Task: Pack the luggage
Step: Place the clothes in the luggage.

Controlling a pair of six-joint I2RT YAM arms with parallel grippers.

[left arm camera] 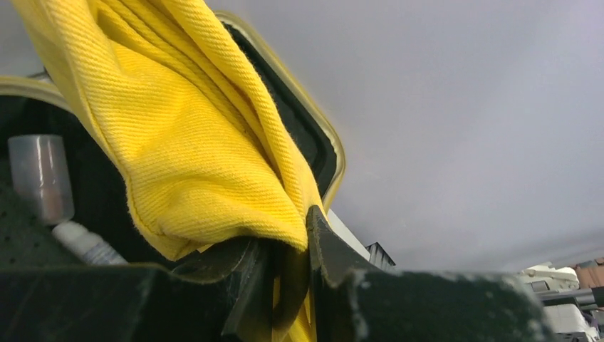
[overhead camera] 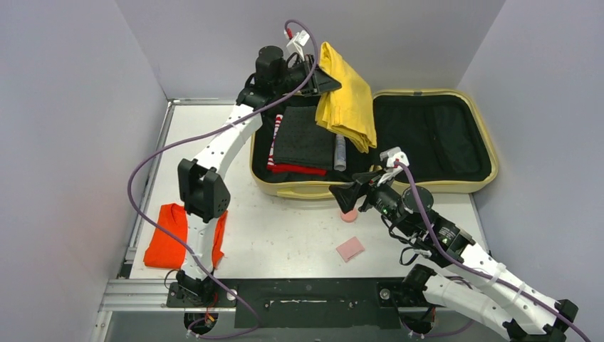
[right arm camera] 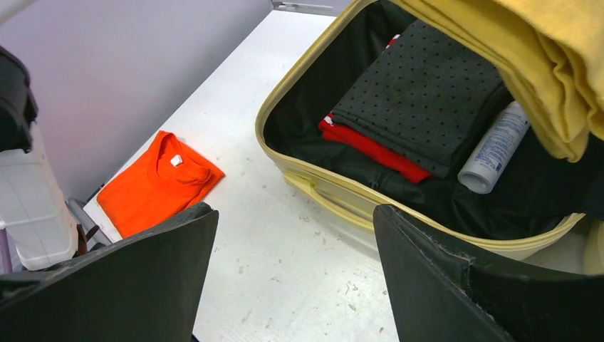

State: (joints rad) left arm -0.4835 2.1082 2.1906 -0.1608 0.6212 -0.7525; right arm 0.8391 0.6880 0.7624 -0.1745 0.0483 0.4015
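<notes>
Your left claw (left arm camera: 288, 267) is clamped on the yellow cloth (overhead camera: 349, 100), dangling over the open suitcase (overhead camera: 427, 187) at the table's far side. Release carelessly and it may drape across the rim. Your right claw (right arm camera: 293, 235) hovers near, jaws apart.

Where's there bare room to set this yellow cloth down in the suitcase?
Right half of the pale yellow hard-shell suitcase: bare black lining. Left half, below the yellow cloth, is crowded: folded dark dotted cloth over red fabric, white tube beside.
</notes>
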